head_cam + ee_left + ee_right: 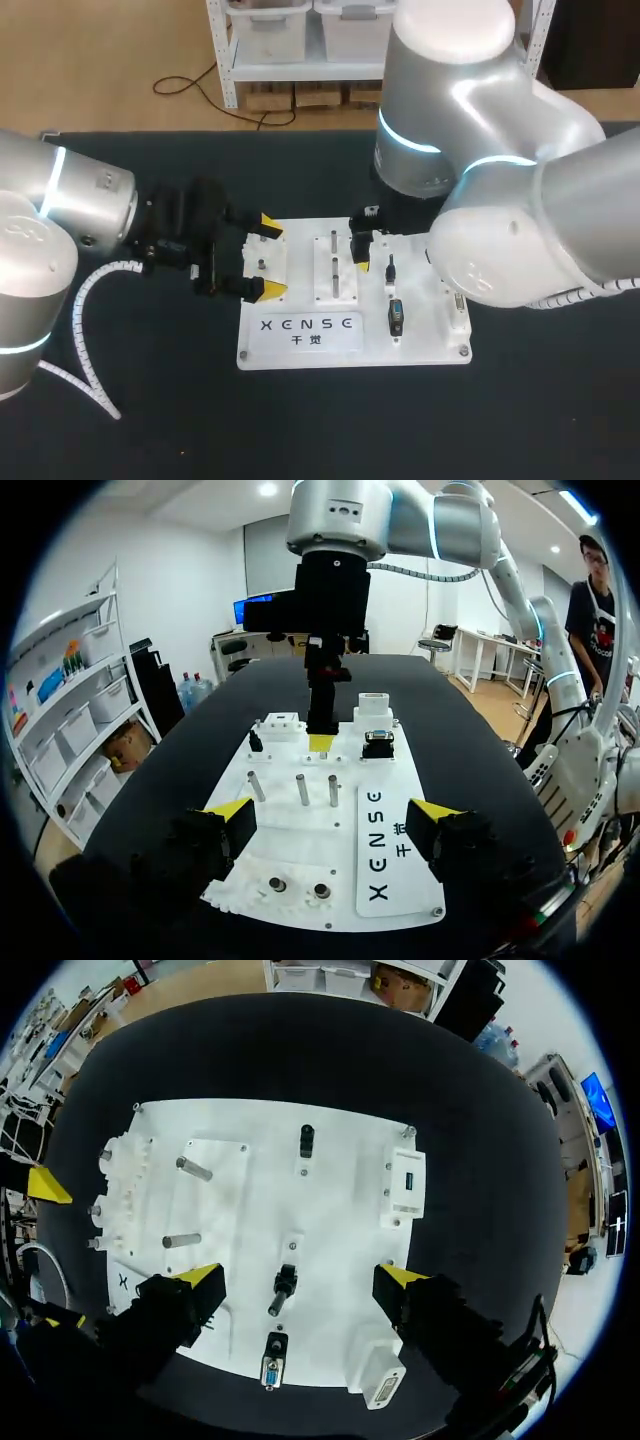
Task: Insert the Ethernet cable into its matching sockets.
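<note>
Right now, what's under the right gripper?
The white board, with a small black connector standing on it between the open fingers of the right gripper. The fingers cover the board on either side; what lies there cannot be seen.

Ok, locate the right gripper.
Head view: the right gripper hangs open over the white board, just right of its upright metal pegs, opposite the left gripper at the board's left edge.

Black table (300,420), dark matte top, evenly lit
</note>
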`<state>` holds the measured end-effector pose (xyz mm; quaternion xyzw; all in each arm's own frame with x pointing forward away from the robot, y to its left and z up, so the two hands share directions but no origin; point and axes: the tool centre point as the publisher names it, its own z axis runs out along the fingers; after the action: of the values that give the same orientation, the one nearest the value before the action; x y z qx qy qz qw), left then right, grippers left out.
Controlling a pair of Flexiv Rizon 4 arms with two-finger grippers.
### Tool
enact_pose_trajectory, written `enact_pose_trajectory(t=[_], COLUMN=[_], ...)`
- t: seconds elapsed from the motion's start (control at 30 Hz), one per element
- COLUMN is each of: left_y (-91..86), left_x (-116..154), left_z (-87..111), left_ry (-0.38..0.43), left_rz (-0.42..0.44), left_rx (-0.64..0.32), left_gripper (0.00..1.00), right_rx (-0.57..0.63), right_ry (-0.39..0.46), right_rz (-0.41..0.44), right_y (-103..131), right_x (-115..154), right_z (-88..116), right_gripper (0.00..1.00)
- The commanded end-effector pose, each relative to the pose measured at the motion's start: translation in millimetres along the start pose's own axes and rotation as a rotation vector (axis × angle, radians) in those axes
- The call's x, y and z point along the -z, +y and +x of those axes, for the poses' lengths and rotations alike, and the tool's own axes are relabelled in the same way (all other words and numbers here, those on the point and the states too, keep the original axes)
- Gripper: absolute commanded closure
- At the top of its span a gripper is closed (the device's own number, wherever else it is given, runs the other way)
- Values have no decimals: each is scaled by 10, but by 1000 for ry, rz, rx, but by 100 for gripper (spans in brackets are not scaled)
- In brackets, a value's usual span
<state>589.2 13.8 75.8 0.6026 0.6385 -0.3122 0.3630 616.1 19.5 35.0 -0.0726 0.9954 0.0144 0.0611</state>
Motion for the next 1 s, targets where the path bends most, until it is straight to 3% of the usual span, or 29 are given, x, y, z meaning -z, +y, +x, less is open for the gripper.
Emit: enact_pose_trajectory(t=[0.03,0.1,0.2,0.33,0.77,0.83,0.93,1.0], left_y=[-10,-10,-10,-10,-10,-10,-10,-10], left_x=[-3,-3,-3,-3,-3,-3,-3,-3], left_z=[19,19,19,19,19,19,19,19], left_ry=[-6,-6,-6,-6,-6,-6,-6,-6], left_rz=[-5,-5,-5,-5,-5,-5,-5,-5], left_rx=[-2,-2,-2,-2,-2,-2,-2,-2], left_gripper=[0,0,0,0,0,0,0,0], right_rx=[-4,-5,-5,-2,7,9,14,19], right_ry=[13,18,23,30,54,54,51,49], right_rz=[2,5,5,7,3,3,2,1], right_y=[25,31,43,54,61,63,66,74], right_x=[-47,-70,-78,-100,-159,-161,-163,-161], right_z=[-24,-20,-15,-5,29,31,32,32], right_gripper=[0,0,15,50,59,66,100,100])
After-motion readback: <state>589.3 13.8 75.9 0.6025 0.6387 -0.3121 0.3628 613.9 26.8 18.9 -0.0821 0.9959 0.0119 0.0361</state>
